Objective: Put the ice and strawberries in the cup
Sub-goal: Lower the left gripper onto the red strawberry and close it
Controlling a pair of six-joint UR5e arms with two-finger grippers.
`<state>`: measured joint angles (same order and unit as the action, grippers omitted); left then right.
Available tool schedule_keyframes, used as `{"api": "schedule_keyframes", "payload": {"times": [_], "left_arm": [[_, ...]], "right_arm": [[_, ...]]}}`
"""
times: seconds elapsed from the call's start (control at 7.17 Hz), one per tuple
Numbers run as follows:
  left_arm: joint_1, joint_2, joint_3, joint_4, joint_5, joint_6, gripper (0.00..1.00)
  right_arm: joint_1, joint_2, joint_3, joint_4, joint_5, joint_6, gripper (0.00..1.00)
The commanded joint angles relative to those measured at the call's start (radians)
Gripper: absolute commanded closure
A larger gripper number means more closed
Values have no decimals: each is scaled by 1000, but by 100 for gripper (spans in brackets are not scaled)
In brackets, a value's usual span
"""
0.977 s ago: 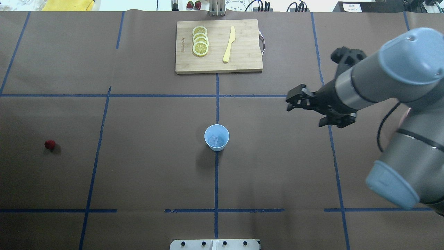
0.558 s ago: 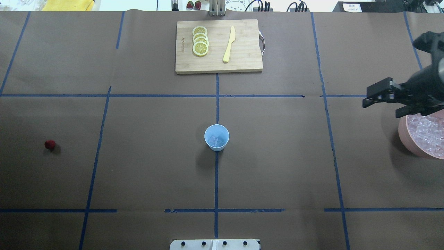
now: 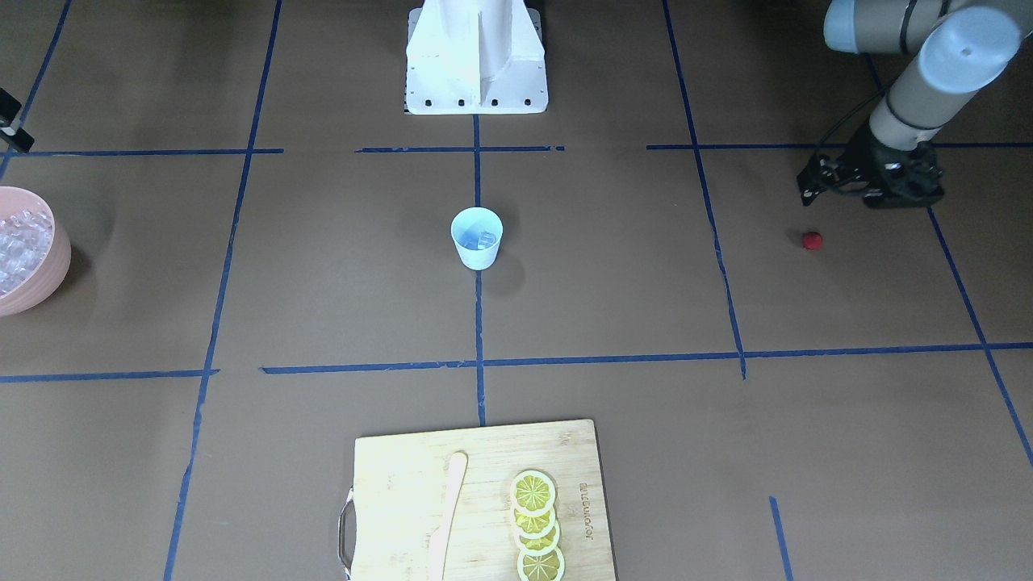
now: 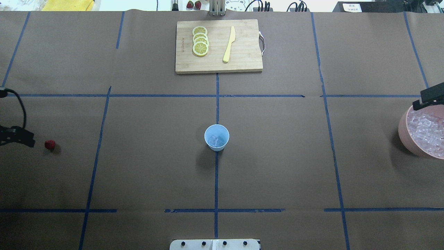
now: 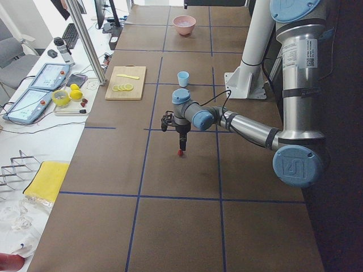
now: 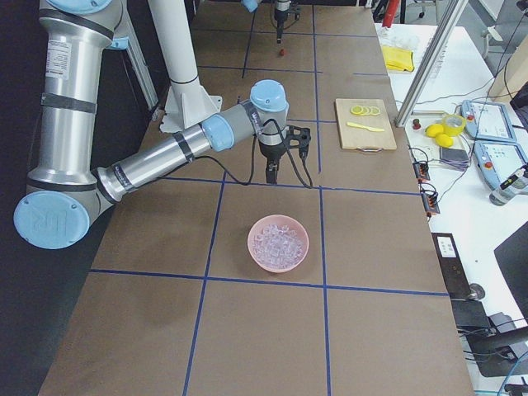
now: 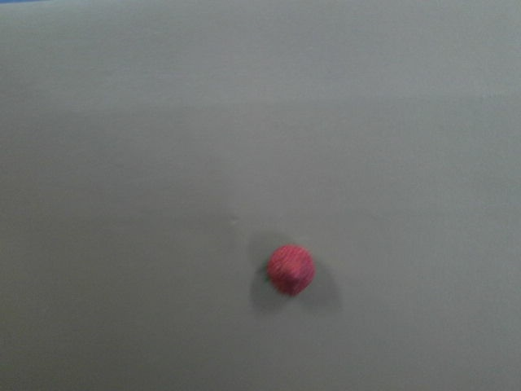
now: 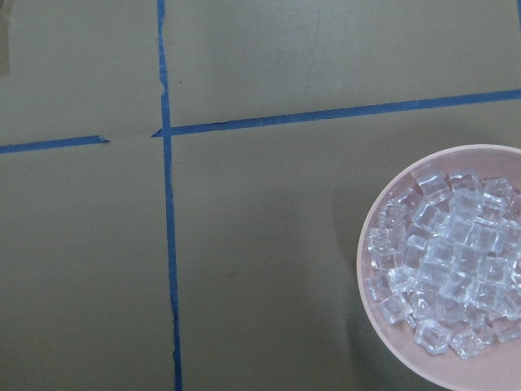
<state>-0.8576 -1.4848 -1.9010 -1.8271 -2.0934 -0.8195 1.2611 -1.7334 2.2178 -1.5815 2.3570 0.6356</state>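
Note:
The light-blue cup [image 4: 216, 137] stands upright at the table's middle, with a few ice cubes [image 4: 215, 141] in it; it also shows in the front view [image 3: 476, 237]. More ice [image 8: 448, 261] fills a pink bowl [image 4: 402, 133] at the right edge. The tiny dark-red strawberry [image 4: 50, 144] lies far left, and shows in the left wrist view [image 7: 290, 268]. My left gripper [image 4: 24, 138] hangs just left of and above the strawberry [image 5: 180, 153], apart from it. My right gripper [image 6: 271, 175] points down beside the bowl [image 6: 252, 243]. The side views show the grippers' fingers.
A wooden cutting board [image 4: 242, 59] with lemon slices [image 4: 200, 41] and a yellow knife [image 4: 229, 44] lies at the table's far middle. The robot's white base [image 3: 476, 56] stands at the near middle edge. Blue tape lines cross the brown table cover.
My right arm pulled back from mid-table to the right edge by the pink bowl. My left gripper came into view at the left edge beside the strawberry.

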Motion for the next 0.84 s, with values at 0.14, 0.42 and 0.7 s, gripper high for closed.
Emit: {"api": "schedule_keyframes", "payload": {"times": [0.14,0.42,0.7], "left_arm": [[37,-40,166,-176,22,-101,0],[40,-43,178,-179,21,-101,0],[42,-49,183,-178,21,-99,10]], "right_arm": [[9,-6,2,0,1,-16,1],[9,-2,3,1,1,-16,1],[9,5,5,1,-1,-14,1]]}}
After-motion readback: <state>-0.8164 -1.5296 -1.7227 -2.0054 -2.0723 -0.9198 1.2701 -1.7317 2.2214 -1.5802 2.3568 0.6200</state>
